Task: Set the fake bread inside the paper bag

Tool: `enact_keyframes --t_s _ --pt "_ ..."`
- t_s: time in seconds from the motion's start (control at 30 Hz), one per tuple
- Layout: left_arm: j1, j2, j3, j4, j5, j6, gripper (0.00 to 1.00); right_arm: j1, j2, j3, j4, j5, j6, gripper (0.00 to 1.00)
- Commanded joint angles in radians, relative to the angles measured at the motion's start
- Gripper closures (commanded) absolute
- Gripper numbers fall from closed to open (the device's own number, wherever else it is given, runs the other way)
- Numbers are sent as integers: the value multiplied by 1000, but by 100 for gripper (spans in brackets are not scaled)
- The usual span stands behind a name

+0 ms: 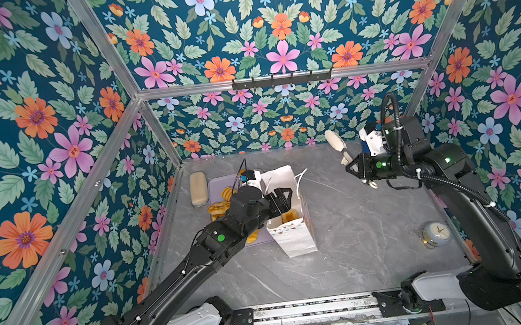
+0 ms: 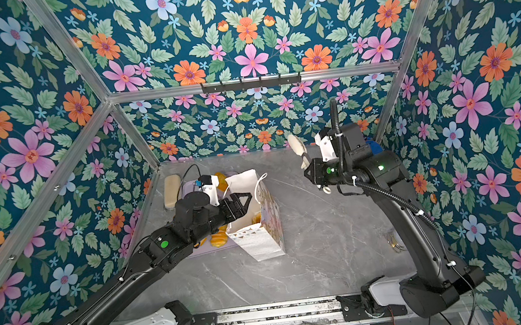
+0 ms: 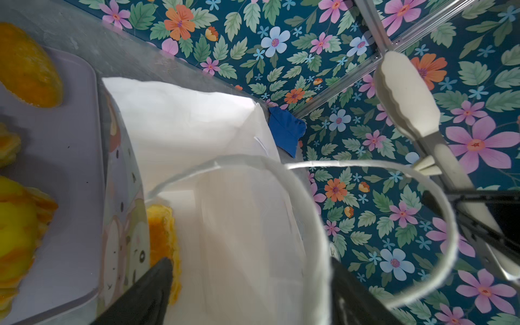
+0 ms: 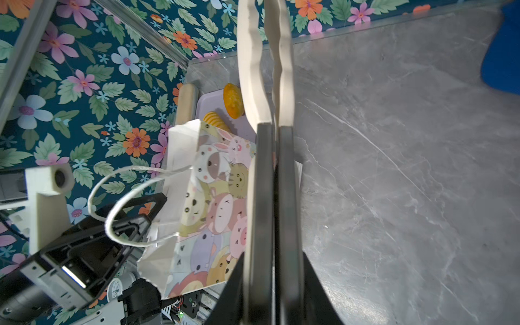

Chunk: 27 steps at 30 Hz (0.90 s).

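Left gripper (image 1: 285, 202) hangs over the open mouth of the paper bag (image 1: 295, 242), jaws spread wide with a bag handle between them. Left wrist view: one piece of fake bread (image 3: 161, 233) sits down inside the bag against the wall nearest the tray, right by one black finger (image 3: 152, 289). Whether they touch cannot be told. The same piece shows orange in the bag mouth in a top view (image 1: 289, 215), just below the gripper.

The bag stands upright on the grey table (image 1: 359, 225), just beside a lilac tray (image 1: 214, 192). More bread lies on the tray: a ridged loaf (image 1: 226, 194) and an oval bun (image 3: 28, 64), both outside the left gripper's jaws.

Right gripper (image 1: 355, 167) is raised well apart from the bag, clamped on a pair of pale tongs (image 1: 336, 143). The tong tips lie close together and carry nothing.

A beige bar (image 1: 197, 188) lies past the tray by the wall.
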Motion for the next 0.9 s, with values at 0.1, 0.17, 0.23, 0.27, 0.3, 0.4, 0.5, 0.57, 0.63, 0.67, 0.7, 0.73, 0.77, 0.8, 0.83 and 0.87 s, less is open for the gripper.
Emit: enact_keyframes --t_s 0.1,0.17,0.23,0.27,0.3,0.4,0.5,0.57,0.63,0.67,0.7,0.73,0.77,0.8,0.83,0.87 --pt "2 -43 40 -140 -20 65 1 107 134 264 -79 48 -61 74" --pt "2 -48 51 -172 -32 78 1 139 173 338 -103 61 -65 74" --pt "2 -47 63 -191 -36 89 1 164 206 390 -122 75 -64 74" --pt "3 -43 72 -201 -37 95 1 176 220 414 -130 83 -64 74" --pt "3 -39 80 -212 -35 100 1 185 232 435 -136 88 -65 74" --pt "3 -27 97 -236 -40 114 1 216 262 492 -163 104 -68 74" --pt "5 -18 102 -252 -37 118 0 254 313 572 -203 136 -78 74" --pt "5 -24 102 -258 -40 121 0 284 351 627 -231 158 -83 74" --pt "8 -41 110 -274 -60 123 1 314 383 686 -259 180 -88 73" --pt "9 -52 119 -287 -73 124 1 328 400 713 -269 191 -88 73" --pt "12 -63 126 -300 -87 127 0 343 413 734 -275 201 -90 73" --pt "14 -71 136 -315 -100 129 1 355 422 748 -278 207 -89 73" --pt "17 -79 147 -337 -116 132 1 367 433 761 -279 211 -89 73" --pt "21 -86 160 -362 -136 134 1 379 442 772 -279 216 -86 73" --pt "24 -92 171 -388 -156 134 1 390 448 779 -278 220 -84 73" --pt "28 -99 179 -417 -182 136 1 403 457 788 -276 223 -83 72"
